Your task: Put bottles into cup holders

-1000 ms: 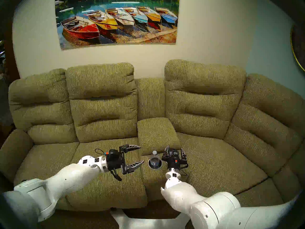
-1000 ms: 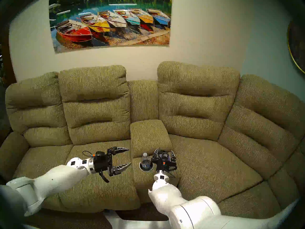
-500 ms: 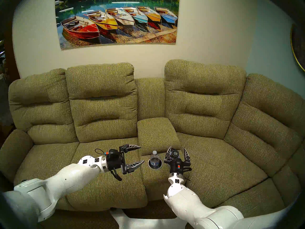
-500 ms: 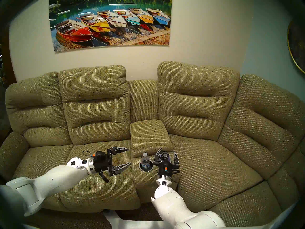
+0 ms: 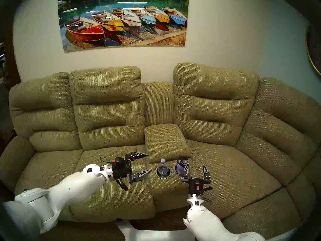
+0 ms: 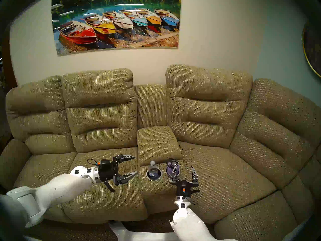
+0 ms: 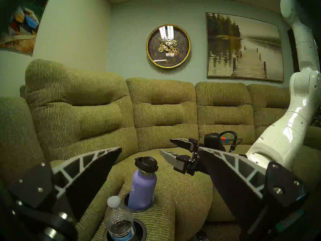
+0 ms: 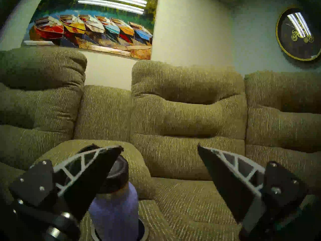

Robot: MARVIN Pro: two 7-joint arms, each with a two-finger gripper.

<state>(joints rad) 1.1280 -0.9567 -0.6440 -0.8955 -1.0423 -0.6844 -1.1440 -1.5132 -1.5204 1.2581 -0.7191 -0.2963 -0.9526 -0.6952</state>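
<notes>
The clear water bottle [image 5: 163,166] stands upright in the left cup holder [image 5: 163,177] of the olive sofa console. The lavender flask [image 5: 180,167] with black lid stands upright in the right cup holder, whose rim shows in the left wrist view [image 7: 125,199]. My right gripper [image 5: 196,164] is open and empty, just in front and right of the flask; its left finger overlaps the flask in view. My left gripper [image 5: 149,162] is open and empty, left of the console. The right wrist view shows the flask [image 8: 114,209] by the left finger. The left wrist view shows both bottles [image 7: 119,221].
A raised padded armrest [image 5: 166,141] sits right behind the cup holders. Sofa seat cushions [image 5: 231,172] lie on both sides, with backrests [image 5: 213,103] behind. A boat picture [image 5: 123,21] and a clock [image 7: 168,46] hang on the walls.
My right gripper opened wider and drew back toward me and to the right, leaving the flask standing in the right cup holder. The left arm has not moved.
</notes>
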